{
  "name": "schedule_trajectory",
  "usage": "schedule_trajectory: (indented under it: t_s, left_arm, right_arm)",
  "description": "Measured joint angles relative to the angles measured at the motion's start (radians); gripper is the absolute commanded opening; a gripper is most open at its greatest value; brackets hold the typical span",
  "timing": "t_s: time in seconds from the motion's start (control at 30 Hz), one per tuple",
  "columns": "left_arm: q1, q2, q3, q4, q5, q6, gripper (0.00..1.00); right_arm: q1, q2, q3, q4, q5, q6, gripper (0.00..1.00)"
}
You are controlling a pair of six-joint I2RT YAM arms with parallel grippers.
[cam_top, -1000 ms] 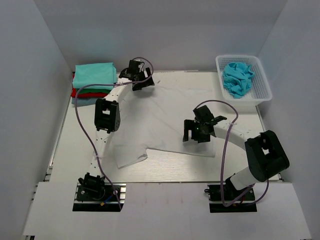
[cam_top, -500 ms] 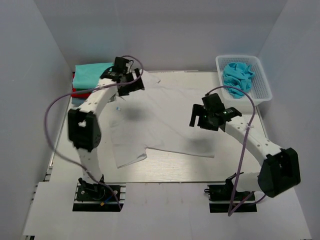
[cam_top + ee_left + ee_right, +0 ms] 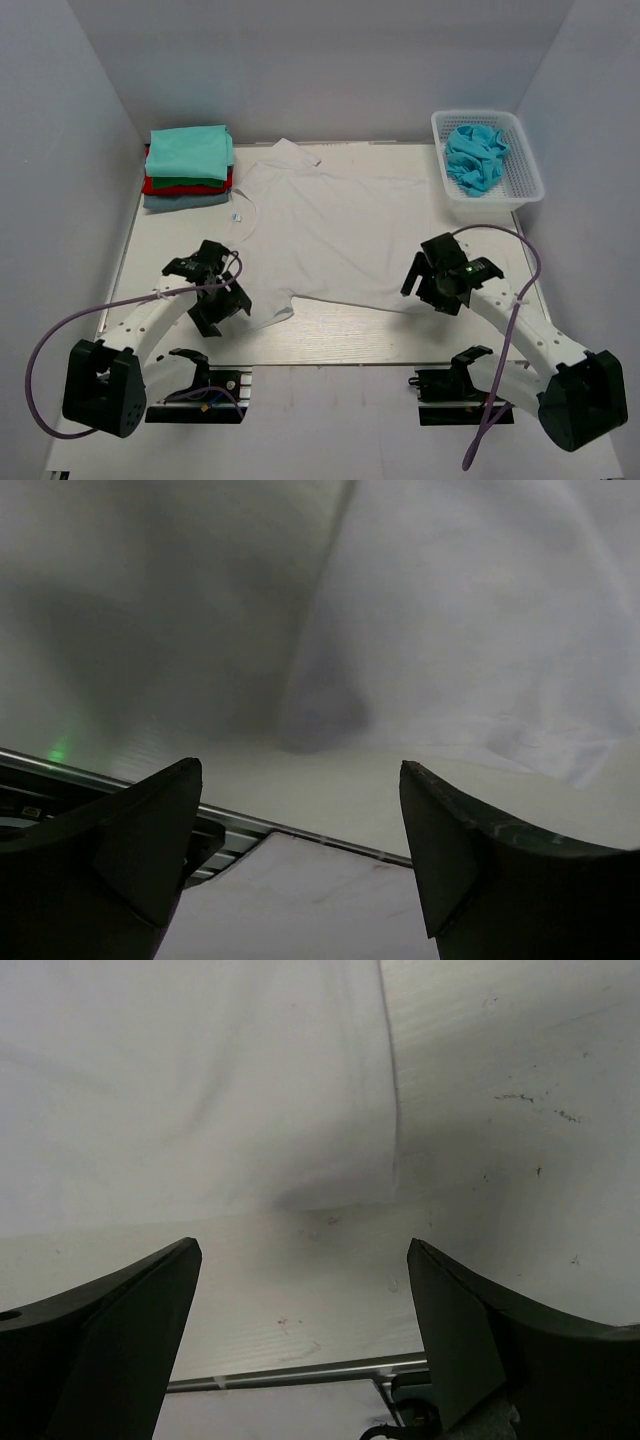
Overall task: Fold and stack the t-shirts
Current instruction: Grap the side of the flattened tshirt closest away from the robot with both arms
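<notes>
A white t-shirt (image 3: 330,225) lies spread flat across the middle of the table. Hovering at its near-left corner is my left gripper (image 3: 220,298), open and empty. The left wrist view shows this gripper (image 3: 300,850) above bare table with the white cloth (image 3: 480,620) just beyond its fingers. My right gripper (image 3: 437,288) hangs open at the shirt's near-right corner. In the right wrist view, that gripper (image 3: 305,1340) holds nothing and the cloth's corner (image 3: 385,1185) lies ahead of it. Folded t-shirts (image 3: 188,165) are stacked at the far left, teal on top.
A white lattice basket (image 3: 524,170) at the far right holds a crumpled light blue t-shirt (image 3: 475,158). A small tag (image 3: 236,214) lies on the table left of the white shirt. The table's metal front rail (image 3: 300,1372) runs just below both grippers.
Both arms have pulled back from the far and middle parts of the shirt to the near edge. The white shirt now lies spread out, with no gripper over its far-left part.
</notes>
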State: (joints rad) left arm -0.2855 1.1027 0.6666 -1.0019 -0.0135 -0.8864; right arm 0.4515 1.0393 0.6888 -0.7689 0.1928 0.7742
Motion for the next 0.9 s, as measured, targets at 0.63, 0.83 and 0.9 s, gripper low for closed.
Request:
schedule_trajectory:
  t_s: [0.63,0.83,0.9]
  left_arm:
    - [0.0,0.07,-0.145,0.19,0.085,-0.095,0.0]
    - [0.0,0.064,-0.143,0.195,0.09,-0.076,0.0]
    - [0.0,0.049,-0.143,0.195,0.088,-0.066,0.0]
  right_arm:
    - [-0.009,0.023,-0.138,0.068,0.052,0.137,0.79]
    - [-0.012,0.093,-0.154,0.173,0.057,0.142,0.67]
    - [-0.013,0.106,-0.152,0.19,0.063,0.143,0.59]
